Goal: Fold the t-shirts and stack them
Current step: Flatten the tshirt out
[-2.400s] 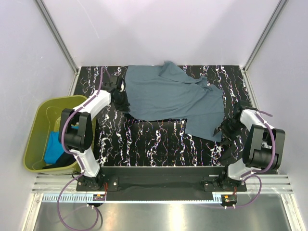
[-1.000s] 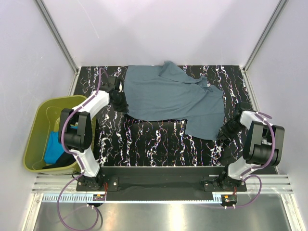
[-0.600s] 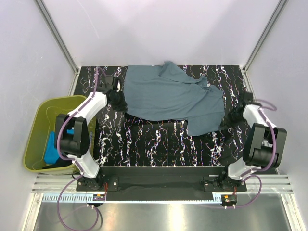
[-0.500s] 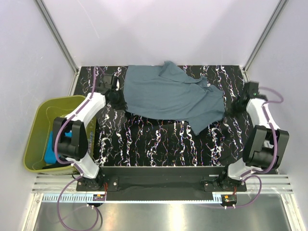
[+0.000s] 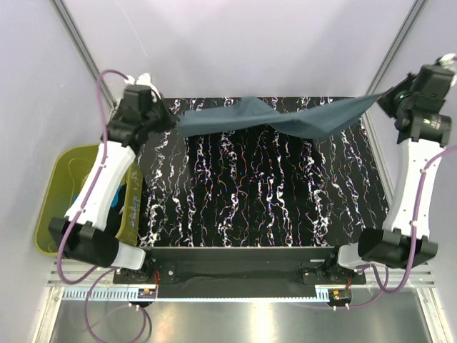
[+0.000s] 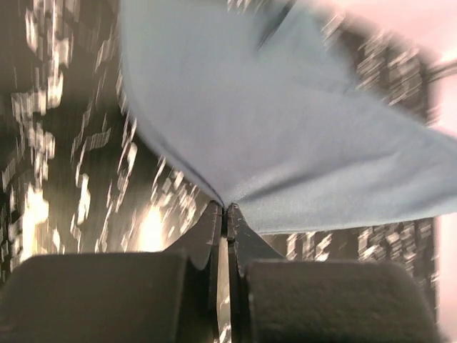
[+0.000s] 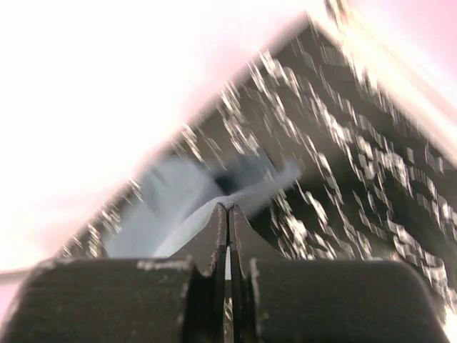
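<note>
The slate grey-blue t-shirt [image 5: 278,116] hangs stretched in the air over the back of the table, held at both ends. My left gripper [image 5: 171,123] is raised at the back left and shut on the shirt's left edge. In the left wrist view the cloth [image 6: 285,128] fans out from the closed left gripper [image 6: 227,209]. My right gripper [image 5: 382,97] is raised at the back right, shut on the shirt's other end. The blurred right wrist view shows cloth [image 7: 171,204] pinched at the right gripper [image 7: 228,206]. A bit of the turquoise t-shirt [image 5: 133,196] shows in the tub.
The olive-green tub [image 5: 51,193] stands off the table's left edge, partly behind my left arm. The black marbled table [image 5: 264,193] lies below the shirt. Pale walls and slanted metal posts [image 5: 80,50] close in the back and sides.
Both arms swung up and toward the back, lifting the grey-blue shirt off the table and pulling it taut between them. The right gripper closed on the shirt's edge.
</note>
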Robot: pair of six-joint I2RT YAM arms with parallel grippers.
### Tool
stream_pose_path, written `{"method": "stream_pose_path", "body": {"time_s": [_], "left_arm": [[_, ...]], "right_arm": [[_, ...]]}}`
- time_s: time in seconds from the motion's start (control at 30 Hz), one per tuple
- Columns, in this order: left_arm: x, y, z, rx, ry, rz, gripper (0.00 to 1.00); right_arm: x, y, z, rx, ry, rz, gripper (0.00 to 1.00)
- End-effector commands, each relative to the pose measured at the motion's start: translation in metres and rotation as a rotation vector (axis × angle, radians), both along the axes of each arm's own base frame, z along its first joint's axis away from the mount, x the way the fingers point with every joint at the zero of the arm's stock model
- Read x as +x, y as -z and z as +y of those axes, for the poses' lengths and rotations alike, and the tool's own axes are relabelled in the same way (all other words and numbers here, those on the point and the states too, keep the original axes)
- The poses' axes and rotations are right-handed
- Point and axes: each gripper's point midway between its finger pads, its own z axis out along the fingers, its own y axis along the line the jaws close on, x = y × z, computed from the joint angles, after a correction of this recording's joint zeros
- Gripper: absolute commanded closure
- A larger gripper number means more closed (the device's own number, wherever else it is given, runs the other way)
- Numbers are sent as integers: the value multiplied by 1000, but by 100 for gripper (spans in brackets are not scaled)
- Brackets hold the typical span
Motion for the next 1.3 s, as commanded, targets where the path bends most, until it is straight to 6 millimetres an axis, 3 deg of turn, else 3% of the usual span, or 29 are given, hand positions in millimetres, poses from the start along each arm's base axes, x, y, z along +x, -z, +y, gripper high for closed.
{"method": "stream_pose_path", "body": {"time_s": [0.0,0.03,0.07,0.1,0.13,0.17,0.2,0.23,0.27,0.37,0.4,0.47,0.5,0.57,0.6,0.67,0.77,0.83,0.93,0.97,1.03,1.07,1.1,1.13,1.17,1.23,1.27], "left_arm": [[-4,-119,6,-12,11,-332,100],[-9,-154,3,-27,31,-423,100],[-14,-175,4,-20,43,-484,100],[-22,-195,6,-22,48,-540,100],[-32,-231,8,-32,45,-627,100],[-39,-249,10,-24,52,-673,100],[-46,-266,10,-29,64,-714,100],[-61,-298,12,-46,65,-792,100],[-70,-313,13,-58,69,-827,100],[-109,-360,14,-113,96,-945,100],[-128,-375,16,-128,108,-990,100],[-146,-384,19,-150,110,-1021,100],[-159,-387,23,-157,103,-1037,100],[-172,-388,25,-174,103,-1050,100],[-180,-386,27,-179,101,-1055,100],[-188,-386,30,-178,93,-1069,100],[-181,-378,35,-164,57,-1050,100],[-165,-365,40,-151,7,-1012,100],[-130,-330,40,-146,-39,-909,100],[-118,-319,37,-142,-40,-881,100],[-87,-289,34,-133,-63,-827,100],[-70,-273,31,-120,-69,-791,100],[-51,-245,29,-102,-81,-733,100],[-40,-239,27,-98,-85,-733,100],[-17,-207,23,-77,-89,-663,100],[8,-183,21,-50,-94,-629,100],[31,-155,16,-24,-88,-569,100]], "right_arm": [[-31,-112,-10,-129,90,-275,100],[-37,-132,-12,-148,108,-322,100],[-48,-165,-9,-173,112,-404,100],[-53,-183,-8,-191,116,-448,100],[-61,-199,-7,-207,123,-487,100],[-78,-230,-4,-245,129,-566,100],[-86,-245,-3,-264,138,-606,100],[-96,-257,-4,-284,161,-634,100],[-115,-279,-1,-323,172,-691,100],[-155,-310,4,-392,212,-780,100],[-178,-323,10,-415,219,-835,100],[-198,-329,15,-451,225,-867,100],[-223,-338,22,-464,234,-914,100],[-238,-340,28,-477,231,-933,100],[-255,-344,35,-488,223,-964,100],[-263,-341,44,-494,189,-975,100],[-262,-337,46,-485,171,-969,100],[-255,-334,47,-477,157,-958,100],[-221,-321,42,-453,118,-906,100],[-195,-306,37,-438,98,-854,100],[-169,-297,34,-426,72,-848,100],[-139,-267,27,-390,62,-788,100],[-127,-268,25,-392,59,-827,100],[-112,-256,21,-383,56,-812,100],[-79,-227,11,-359,54,-761,100],[-43,-197,6,-342,14,-707,100],[-6,-159,-3,-307,3,-621,100]]}}
